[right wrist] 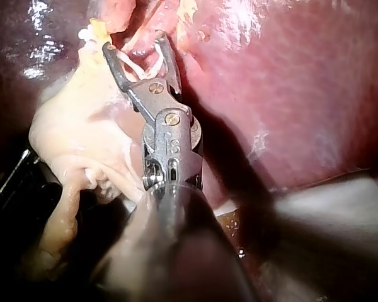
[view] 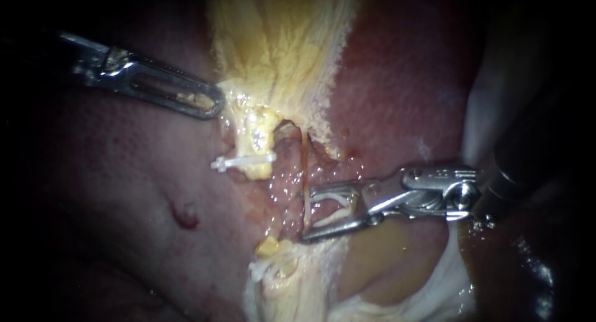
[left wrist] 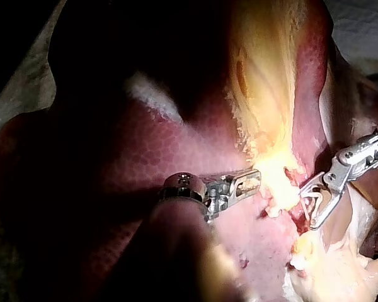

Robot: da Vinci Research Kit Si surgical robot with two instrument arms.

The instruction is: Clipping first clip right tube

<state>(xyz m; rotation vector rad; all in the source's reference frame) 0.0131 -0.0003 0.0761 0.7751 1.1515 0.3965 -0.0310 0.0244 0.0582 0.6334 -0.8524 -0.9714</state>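
The right tube is a thin orange strand running down from the yellow gallbladder tissue. My right instrument comes in from the right with its jaws open, and a white open clip sits inside them. The jaws straddle the right tube low down. The same jaws show in the right wrist view and in the left wrist view. A white clip sits across the left tube. My left instrument is shut on the gallbladder's edge, also seen from its own wrist.
Dark red liver spreads to the left and the upper right. Pale fatty tissue lies below the tubes. A pale cloth shows at the far right.
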